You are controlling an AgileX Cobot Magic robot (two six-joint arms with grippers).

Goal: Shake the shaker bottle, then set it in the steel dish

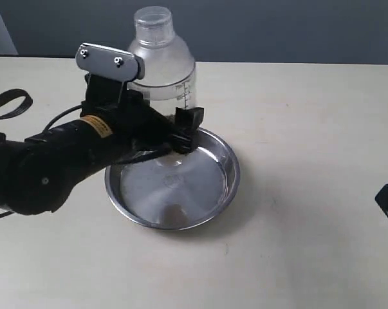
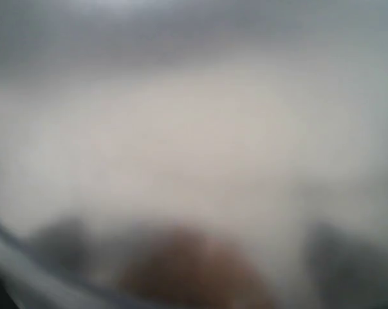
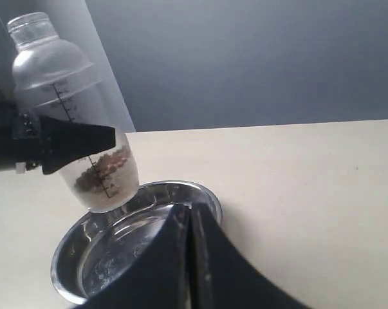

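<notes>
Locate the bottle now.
Exterior view, left of centre: the bottle is clamped in the left gripper, over the far side of the dish.

Nothing here reads clearly. The shaker bottle [image 1: 163,67] carries a printed measuring scale [image 1: 183,90] with figures too small to make out. A yellow sticker [image 1: 98,126] on the left arm [image 1: 52,164] bears dark print, and the steel dish [image 1: 210,187] has a faint stamp [image 1: 173,181] at its middle. Both are illegible.

One shaker bottle [image 1: 163,61], one steel dish [image 1: 210,199], two hands: left hand [image 1: 181,132] and right hand [image 3: 189,217].
</notes>
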